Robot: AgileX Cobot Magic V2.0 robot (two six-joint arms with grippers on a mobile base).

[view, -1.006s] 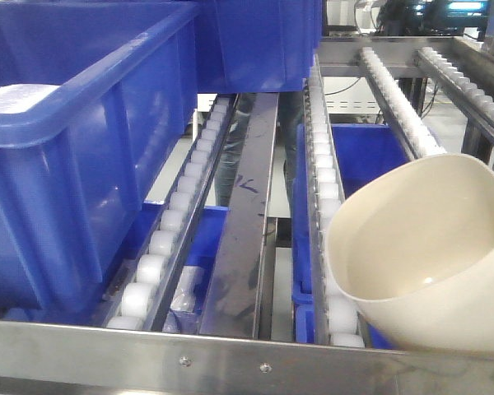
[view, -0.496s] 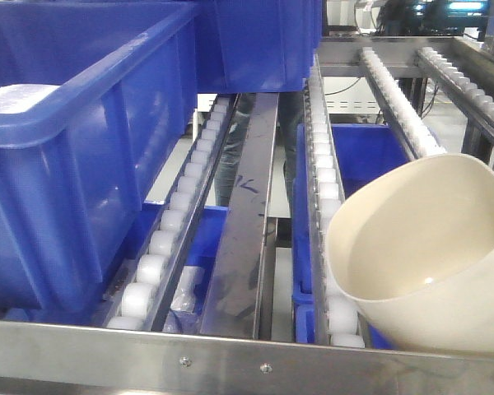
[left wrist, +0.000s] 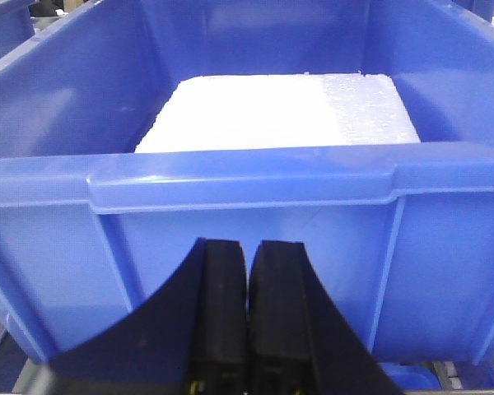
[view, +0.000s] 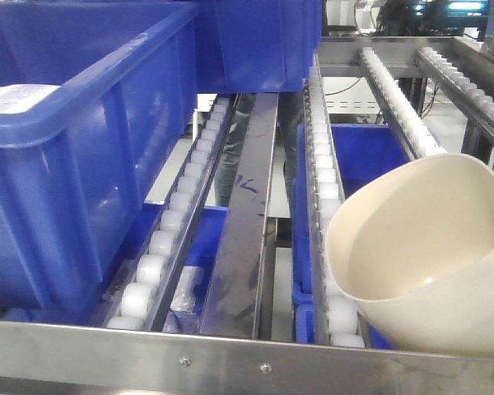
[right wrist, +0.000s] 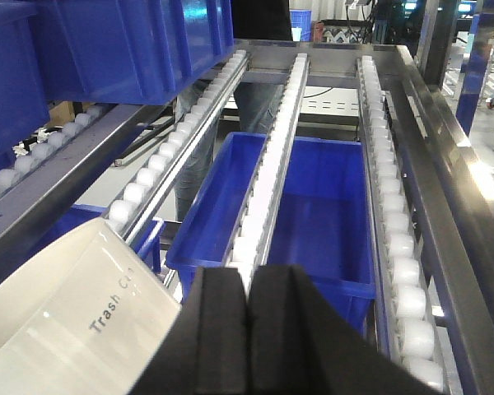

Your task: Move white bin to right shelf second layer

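Almost nothing has moved since the earlier frames: the white bin (view: pixel 424 259) has only tipped a tiny bit, and its mouth looks left as before. It sits tilted at the right front of the right shelf second layer (view: pixel 323 177), leaning on the white rollers just behind the grey front rail (view: pixel 230 355). The right end effector (right wrist: pixel 249 329) has its fingers pressed together, right beside the bin, holding nothing. The left end effector (left wrist: pixel 249 317) is pressed together too, in front of a blue crate (left wrist: pixel 247 197). The bin looks nearly placed. Next it should be set flat on the rollers.
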